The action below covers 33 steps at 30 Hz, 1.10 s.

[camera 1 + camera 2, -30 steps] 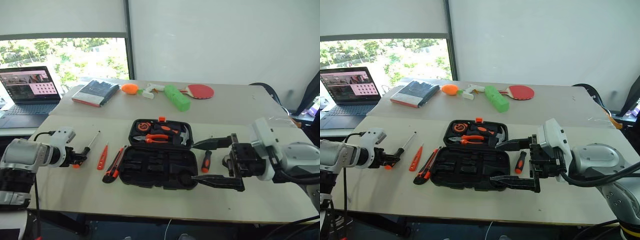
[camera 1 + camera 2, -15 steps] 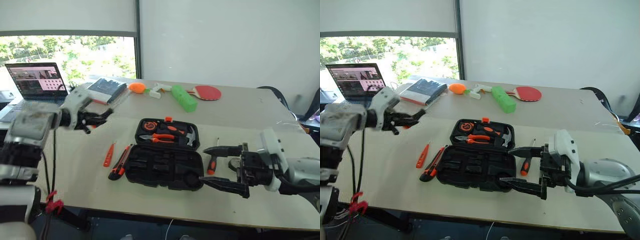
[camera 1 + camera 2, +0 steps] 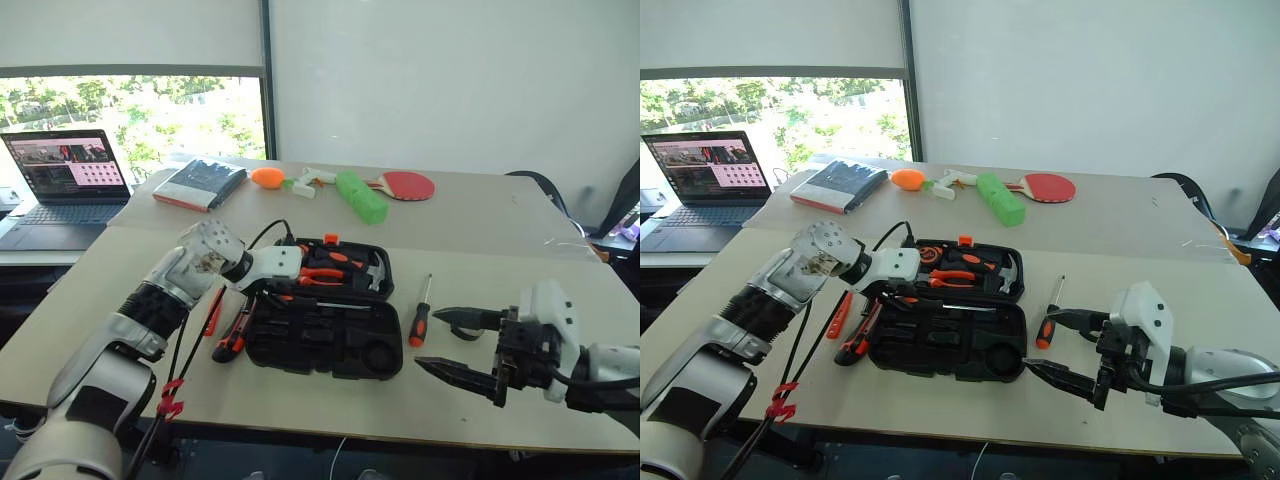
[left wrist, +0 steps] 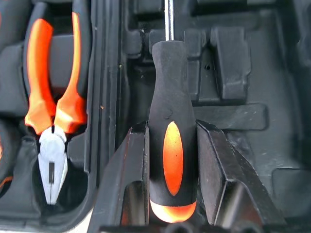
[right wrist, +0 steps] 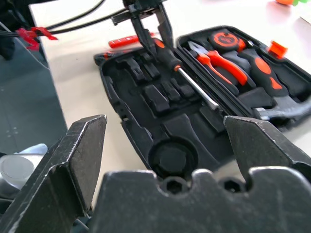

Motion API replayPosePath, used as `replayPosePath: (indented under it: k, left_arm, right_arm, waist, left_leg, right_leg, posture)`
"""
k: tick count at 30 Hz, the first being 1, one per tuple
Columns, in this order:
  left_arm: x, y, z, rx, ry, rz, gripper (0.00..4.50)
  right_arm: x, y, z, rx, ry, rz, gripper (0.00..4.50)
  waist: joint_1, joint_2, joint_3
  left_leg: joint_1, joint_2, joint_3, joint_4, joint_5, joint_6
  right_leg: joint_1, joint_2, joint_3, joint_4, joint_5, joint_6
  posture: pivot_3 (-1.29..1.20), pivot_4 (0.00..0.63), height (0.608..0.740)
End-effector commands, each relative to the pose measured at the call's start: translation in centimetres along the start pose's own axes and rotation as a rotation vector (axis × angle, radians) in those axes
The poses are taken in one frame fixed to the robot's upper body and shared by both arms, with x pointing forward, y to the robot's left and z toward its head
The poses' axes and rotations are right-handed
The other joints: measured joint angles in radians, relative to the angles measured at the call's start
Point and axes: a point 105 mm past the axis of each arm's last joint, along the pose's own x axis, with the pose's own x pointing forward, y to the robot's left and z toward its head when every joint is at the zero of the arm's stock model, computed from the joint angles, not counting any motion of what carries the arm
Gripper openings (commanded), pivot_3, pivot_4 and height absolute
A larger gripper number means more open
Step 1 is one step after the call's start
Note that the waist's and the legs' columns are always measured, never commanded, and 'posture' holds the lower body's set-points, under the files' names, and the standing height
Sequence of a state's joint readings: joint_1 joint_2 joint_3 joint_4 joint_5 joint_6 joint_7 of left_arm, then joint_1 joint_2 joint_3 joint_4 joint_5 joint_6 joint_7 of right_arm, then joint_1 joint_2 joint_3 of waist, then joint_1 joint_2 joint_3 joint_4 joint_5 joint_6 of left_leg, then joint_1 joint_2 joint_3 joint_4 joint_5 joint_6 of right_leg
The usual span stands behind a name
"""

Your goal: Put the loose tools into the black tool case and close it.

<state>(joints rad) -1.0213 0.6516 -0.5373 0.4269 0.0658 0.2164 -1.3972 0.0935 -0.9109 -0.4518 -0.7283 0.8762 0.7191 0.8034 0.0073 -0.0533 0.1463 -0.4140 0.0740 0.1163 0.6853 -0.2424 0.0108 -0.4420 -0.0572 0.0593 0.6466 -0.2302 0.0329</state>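
Observation:
The black tool case (image 3: 310, 342) lies open in the middle of the near table, with orange-handled pliers (image 4: 53, 97) and a hammer in its far half. My left gripper (image 4: 171, 132) is shut on the handle of an orange-and-black screwdriver (image 4: 172, 150) and holds it just over the recesses of the near half, the shaft (image 5: 197, 88) pointing right. A second screwdriver (image 3: 420, 316) lies on the table right of the case. Left of the case lie the red screwdriver (image 3: 213, 312) and the utility knife (image 3: 232, 336). My right gripper (image 3: 430, 340) hangs open right of the case, holding nothing.
A laptop stands left of the far table, on which are a dark book (image 3: 200, 183), a green block (image 3: 360, 196) and a red paddle (image 3: 405, 185). The near table's front edge runs just below the case.
My left arm has swung from the table's left side to over the open case, carrying the screwdriver and rolling its wrist. The right gripper has drawn back to the right. The camera has shifted.

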Motion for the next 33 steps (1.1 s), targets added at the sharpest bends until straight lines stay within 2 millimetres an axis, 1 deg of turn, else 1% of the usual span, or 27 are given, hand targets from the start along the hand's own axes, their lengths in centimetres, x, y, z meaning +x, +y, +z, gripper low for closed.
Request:
replayPosePath:
  k: [1, 7, 12, 14, 15, 16, 17, 19, 20, 21, 22, 25, 26, 27, 29, 32, 33]
  left_arm:
    - [-0.4, 1.4, 0.3, 0.057, 0.031, 0.050, 0.86]
    - [0.0, 2.1, -0.2, 0.043, 0.033, 0.073, 0.86]
    - [0.5, 2.6, 0.6, 0.039, -0.017, 0.091, 0.86]
    - [0.4, 2.4, 1.1, 0.043, -0.046, 0.067, 1.87]
    - [0.4, 2.3, 1.5, 0.044, -0.060, 0.057, 1.95]
    - [0.2, 2.2, 1.8, 0.048, -0.074, 0.051, 2.40]
    - [0.1, 2.2, 2.1, 0.052, -0.085, 0.050, 2.68]
    - [-0.3, 2.2, 2.6, 0.066, -0.104, 0.051, 3.42]
    - [-0.4, 2.3, 2.8, 0.072, -0.112, 0.052, 3.85]
    - [-0.5, 2.3, 3.0, 0.080, -0.117, 0.052, 4.11]
    - [-0.5, 2.3, 3.2, 0.089, -0.121, 0.049, 4.11]
    - [-0.3, 2.1, 3.7, 0.103, -0.140, 0.031, 3.58]
    - [-0.3, 2.0, 3.7, 0.113, -0.137, 0.025, 3.12]
    - [-0.1, 1.9, 3.7, 0.119, -0.130, 0.023, 2.83]
    - [0.1, 2.0, 3.6, 0.124, -0.120, 0.029, 2.01]
    - [0.8, 2.1, 3.5, 0.126, -0.110, 0.043, 1.01]
    - [1.1, 2.2, 3.5, 0.128, -0.107, 0.053, 0.57]
  right_arm:
    - [-0.6, -0.5, 1.5, -0.040, -0.059, -0.048, 4.50]
    - [-0.2, -0.4, 1.7, -0.035, -0.069, -0.048, 4.50]
    - [0.0, -0.5, 1.7, -0.033, -0.070, -0.041, 4.50]
    - [0.1, -0.6, 1.7, -0.032, -0.069, -0.039, 4.50]
    - [0.1, -0.7, 1.7, -0.031, -0.069, -0.039, 4.50]
    - [0.1, -0.7, 1.6, -0.030, -0.067, -0.037, 4.50]
    - [0.1, -0.7, 1.6, -0.029, -0.065, -0.035, 4.50]
    - [0.2, -0.6, 1.5, -0.027, -0.063, -0.032, 4.50]
    - [0.2, -0.6, 1.4, -0.026, -0.063, -0.030, 4.50]
    - [0.2, -0.6, 1.4, -0.025, -0.062, -0.030, 4.50]
    - [0.3, -0.6, 1.4, -0.024, -0.062, -0.029, 4.50]
    - [0.4, -0.7, 1.3, -0.025, -0.061, -0.029, 4.50]
    - [0.4, -0.7, 1.3, -0.026, -0.061, -0.030, 4.50]
    - [0.4, -0.7, 1.3, -0.027, -0.061, -0.031, 4.50]
    - [0.4, -0.8, 1.3, -0.029, -0.059, -0.033, 4.50]
    - [0.4, -0.8, 1.2, -0.033, -0.053, -0.041, 4.50]
    - [0.3, -0.8, 1.1, -0.034, -0.052, -0.042, 4.50]
  waist:
    - [0.002, 0.000, 0.000]
    - [0.004, 0.000, 0.000]
    - [0.004, 0.000, 0.000]
    - [0.004, 0.000, 0.000]
    - [0.004, 0.000, 0.000]
    - [0.004, 0.000, 0.000]
    - [0.004, 0.000, 0.000]
    - [0.005, 0.000, 0.000]
    - [0.004, 0.000, 0.000]
    - [0.004, 0.000, 0.000]
    - [0.004, 0.000, 0.000]
    - [0.004, 0.000, 0.000]
    - [0.004, 0.000, 0.000]
    - [0.004, 0.000, 0.000]
    - [0.004, 0.000, 0.000]
    - [0.004, 0.000, 0.000]
    - [0.004, 0.000, 0.000]
  left_leg:
    - [0.000, 0.000, 0.000, 0.000, 0.000, 0.000]
    - [-0.001, -0.002, -0.002, 0.000, 0.000, 0.000]
    - [-0.001, -0.003, -0.003, 0.001, 0.000, 0.001]
    - [-0.001, -0.003, -0.003, 0.001, 0.000, 0.001]
    - [-0.001, -0.003, -0.004, 0.001, 0.000, 0.001]
    - [-0.001, -0.003, -0.004, 0.001, 0.000, 0.001]
    - [-0.001, -0.003, -0.004, 0.001, 0.000, 0.001]
    - [-0.001, -0.003, -0.004, 0.001, 0.000, 0.001]
    - [-0.001, -0.003, -0.004, 0.002, 0.000, 0.001]
    - [-0.001, -0.003, -0.004, 0.002, 0.000, 0.001]
    - [-0.001, -0.003, -0.004, 0.002, 0.000, 0.001]
    - [-0.001, -0.003, -0.004, 0.002, 0.000, 0.001]
    - [-0.001, -0.003, -0.004, 0.002, 0.000, 0.001]
    - [-0.001, -0.003, -0.004, 0.002, 0.000, 0.001]
    - [-0.001, -0.003, -0.004, 0.002, 0.000, 0.001]
    - [-0.001, -0.003, -0.004, 0.002, 0.000, 0.001]
    - [-0.001, -0.003, -0.004, 0.002, 0.000, 0.001]
  right_leg:
    - [0.001, 0.000, 0.000, 0.000, 0.000, 0.000]
    - [0.002, -0.001, 0.000, -0.001, -0.001, 0.002]
    - [0.002, -0.001, 0.000, -0.001, -0.001, 0.002]
    - [0.002, -0.001, 0.000, -0.001, -0.001, 0.002]
    - [0.002, -0.001, 0.000, -0.001, -0.001, 0.002]
    - [0.002, -0.001, 0.000, -0.001, -0.001, 0.002]
    - [0.002, -0.001, 0.000, -0.001, -0.001, 0.002]
    - [0.003, -0.001, 0.000, 0.000, -0.001, 0.002]
    - [0.003, -0.001, 0.000, 0.000, -0.001, 0.002]
    - [0.003, -0.001, 0.000, 0.000, -0.001, 0.002]
    - [0.003, -0.001, 0.000, 0.000, -0.001, 0.002]
    - [0.003, -0.001, 0.000, 0.000, -0.001, 0.002]
    - [0.003, -0.001, 0.000, 0.000, -0.001, 0.002]
    - [0.003, -0.001, 0.000, 0.000, -0.001, 0.002]
    - [0.003, -0.001, 0.000, 0.000, -0.001, 0.002]
    - [0.003, -0.001, 0.000, 0.000, -0.001, 0.002]
    - [0.003, -0.001, 0.000, 0.000, -0.001, 0.002]
  posture:
    - [0.00, 0.150, 0.736]
    - [0.00, 0.150, 0.736]
    - [0.00, 0.150, 0.736]
    - [0.00, 0.150, 0.736]
    - [0.00, 0.150, 0.736]
    - [0.00, 0.150, 0.736]
    - [0.00, 0.150, 0.736]
    - [0.00, 0.150, 0.736]
    - [0.00, 0.150, 0.736]
    - [0.00, 0.150, 0.736]
    - [0.00, 0.150, 0.736]
    - [0.00, 0.150, 0.736]
    - [0.00, 0.150, 0.736]
    - [0.00, 0.150, 0.736]
    - [0.00, 0.150, 0.736]
    - [0.00, 0.150, 0.736]
    - [0.00, 0.150, 0.736]
